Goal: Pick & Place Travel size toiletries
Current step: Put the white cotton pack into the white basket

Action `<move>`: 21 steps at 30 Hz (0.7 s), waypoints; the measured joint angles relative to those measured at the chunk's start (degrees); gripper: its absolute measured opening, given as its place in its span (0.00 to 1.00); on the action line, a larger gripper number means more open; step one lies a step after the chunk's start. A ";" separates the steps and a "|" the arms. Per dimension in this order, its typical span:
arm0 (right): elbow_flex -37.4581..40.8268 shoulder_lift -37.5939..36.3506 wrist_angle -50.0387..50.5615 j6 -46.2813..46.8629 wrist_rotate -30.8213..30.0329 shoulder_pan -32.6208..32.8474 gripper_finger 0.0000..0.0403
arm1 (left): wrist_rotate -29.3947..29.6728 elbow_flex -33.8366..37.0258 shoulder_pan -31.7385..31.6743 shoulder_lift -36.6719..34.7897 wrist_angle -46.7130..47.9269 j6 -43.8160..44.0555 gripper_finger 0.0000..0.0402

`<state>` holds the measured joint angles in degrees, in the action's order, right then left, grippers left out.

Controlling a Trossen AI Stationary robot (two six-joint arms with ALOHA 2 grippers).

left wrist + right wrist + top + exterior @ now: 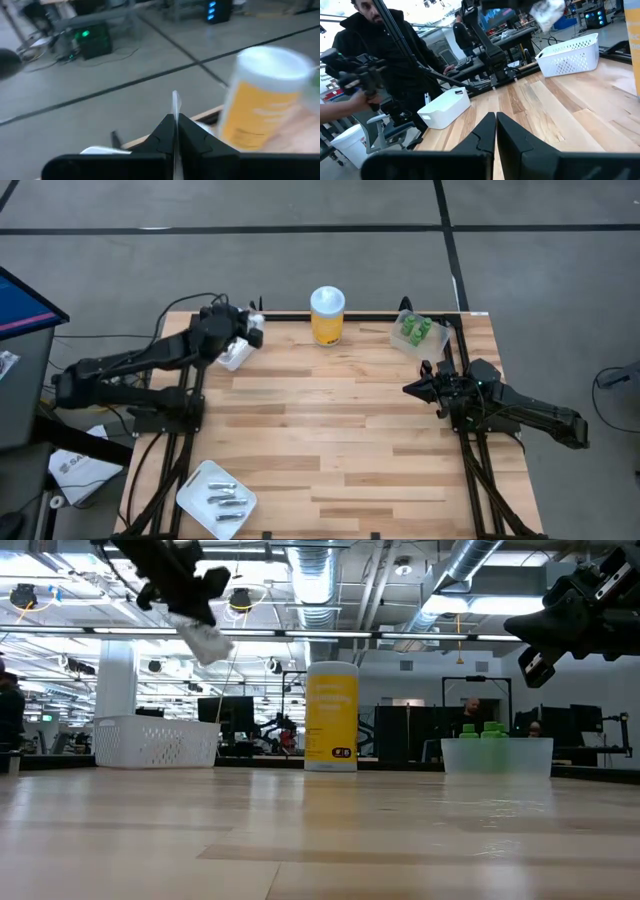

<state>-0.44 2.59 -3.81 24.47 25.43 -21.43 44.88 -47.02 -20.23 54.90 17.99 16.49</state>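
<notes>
**Left arm holds a packet above the basket**

I have the left gripper raised at the far left of the worktop, its jaws closed on a white packet. In the low view the packet hangs in the air above the perforated white basket. From the left wrist view I see the packet edge-on as a thin sliver pinched between the two dark fingers.

The right gripper hovers over the right side of the worktop, clear of the surface, pointing toward the middle. Its jaws are closed together with nothing between them, as the right wrist view shows.

The green pieces sit in the clear tub at the far right corner; in the low view their tops show just above the tub's rim. The silvery tubes lie in the white tray at the near left edge, well apart from both grippers.

The yellow jar with its white lid stands upright at the far edge, between the basket and the tub.

Through the right wrist view I see a person in dark clothes beyond the worktop's left side, holding a dark device.
</notes>
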 joint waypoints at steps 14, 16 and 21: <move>0.02 -0.02 0.00 0.00 0.00 0.00 0.02 | -12.18 10.48 -21.17 1.09 -1.91 6.29 0.01; 0.02 -0.02 0.00 0.00 0.00 -0.02 0.02 | -13.70 11.80 -22.37 1.09 -2.49 6.41 0.01; 0.01 -0.02 0.00 0.00 -0.01 -0.01 0.02 | -13.97 15.17 -23.69 1.09 -3.05 6.63 0.03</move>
<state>-0.43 2.57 -3.81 24.47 25.42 -21.44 30.91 -31.85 -43.92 55.99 14.94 23.12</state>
